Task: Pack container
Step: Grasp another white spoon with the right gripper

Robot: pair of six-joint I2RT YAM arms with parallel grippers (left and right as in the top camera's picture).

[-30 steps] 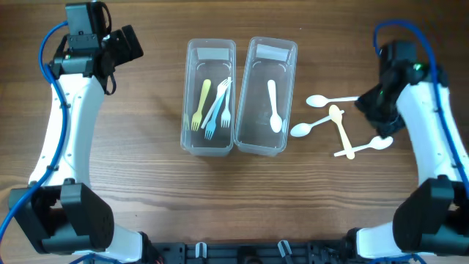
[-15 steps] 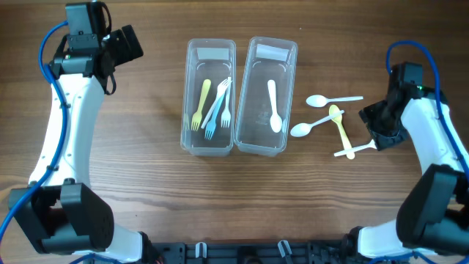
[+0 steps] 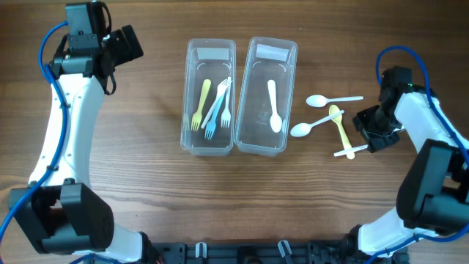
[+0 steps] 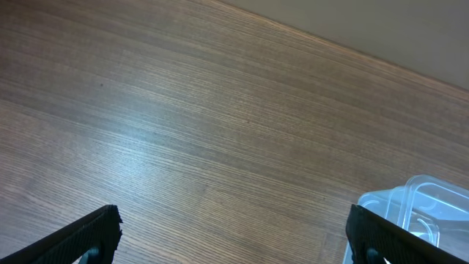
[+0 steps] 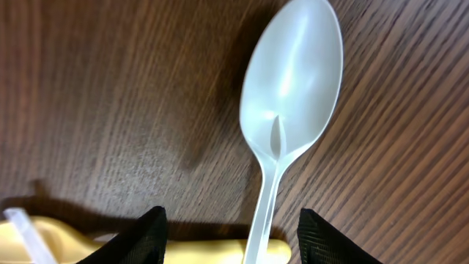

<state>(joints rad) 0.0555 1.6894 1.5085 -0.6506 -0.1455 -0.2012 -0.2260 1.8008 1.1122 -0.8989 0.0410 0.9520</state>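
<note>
Two clear containers stand side by side mid-table: the left one (image 3: 189, 110) holds a yellow fork, a blue fork and white forks; the right one (image 3: 249, 95) holds one white spoon (image 3: 274, 106). Right of them lie two white spoons (image 3: 331, 99) (image 3: 306, 127) and a yellow spoon (image 3: 339, 125). A further white spoon (image 5: 289, 110) lies under my right gripper (image 3: 372, 133), whose open fingers (image 5: 229, 235) straddle its handle low over the table; only its handle end (image 3: 346, 152) shows from overhead. My left gripper (image 3: 126, 42) is open and empty, far left.
In the left wrist view a corner of the clear container (image 4: 418, 213) shows at the lower right over bare wood. The yellow spoon's handle (image 5: 190, 249) crosses under the white spoon's handle between my right fingers.
My right gripper has moved down toward the front and settled low over the white spoon at the far right, covering its bowl from above. The left arm has not moved.
</note>
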